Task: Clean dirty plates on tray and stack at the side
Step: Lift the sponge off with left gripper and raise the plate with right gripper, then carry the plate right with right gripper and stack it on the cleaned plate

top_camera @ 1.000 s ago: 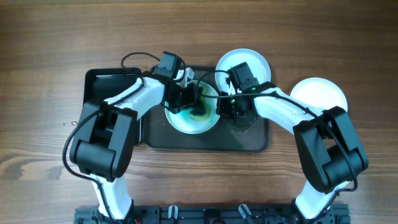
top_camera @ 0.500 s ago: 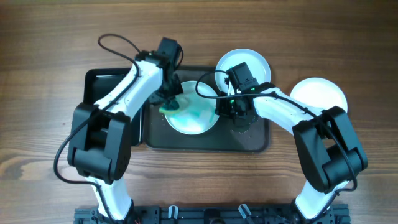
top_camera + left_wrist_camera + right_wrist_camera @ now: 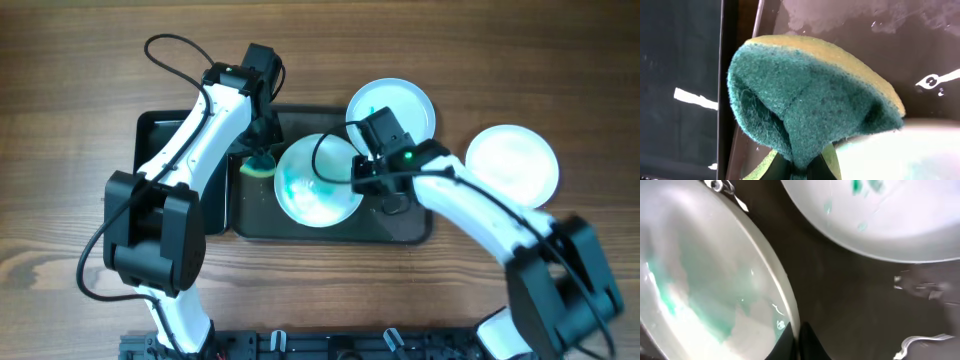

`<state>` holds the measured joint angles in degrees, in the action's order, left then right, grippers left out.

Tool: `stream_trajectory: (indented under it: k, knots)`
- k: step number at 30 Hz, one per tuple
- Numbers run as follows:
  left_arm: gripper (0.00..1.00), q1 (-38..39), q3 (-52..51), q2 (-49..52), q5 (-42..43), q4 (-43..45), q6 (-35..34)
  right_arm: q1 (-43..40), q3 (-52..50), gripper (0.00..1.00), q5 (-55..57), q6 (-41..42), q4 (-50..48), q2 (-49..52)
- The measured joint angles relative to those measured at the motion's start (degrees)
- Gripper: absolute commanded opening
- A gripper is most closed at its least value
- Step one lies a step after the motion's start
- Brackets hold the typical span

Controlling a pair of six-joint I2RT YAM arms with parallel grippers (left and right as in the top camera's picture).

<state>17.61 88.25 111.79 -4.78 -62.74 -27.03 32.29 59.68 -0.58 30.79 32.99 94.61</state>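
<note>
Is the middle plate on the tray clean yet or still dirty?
Still dirty. Teal-green smears show across the middle plate, mostly on its left side; the right wrist view shows them too.

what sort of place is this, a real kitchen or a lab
Most likely a robot lab bench staged for dishwashing, not a kitchen: two robot arms at a wooden table, a teal-streaked plate over a dark tray, a green sponge in the left claw. No sink shows.

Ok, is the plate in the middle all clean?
No, the middle plate has teal-green smears across its surface in the overhead view.
</note>
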Motion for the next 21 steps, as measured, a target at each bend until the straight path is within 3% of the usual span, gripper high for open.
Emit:
stream_trajectory:
  k: [5, 14, 16, 21]
  knots:
    - [0.04, 0.0, 0.0, 0.0, 0.1, 0.2, 0.2, 8.9, 0.0, 0.04, 19.3, -1.4, 3.9, -7.1]
    - [0.04, 0.0, 0.0, 0.0, 0.1, 0.7, 0.2, 20.9, 0.0, 0.04, 52.7, -2.4, 6.4, -8.0]
    - [0.04, 0.0, 0.0, 0.0, 0.1, 0.7, 0.2, 23.7, 0.0, 0.04, 64.5, -6.0, 4.7, -8.0]
    - [0.04, 0.0, 0.0, 0.0, 0.1, 0.7, 0.2, 26.1, -0.1, 0.04, 78.3, -14.8, -2.3, -8.2]
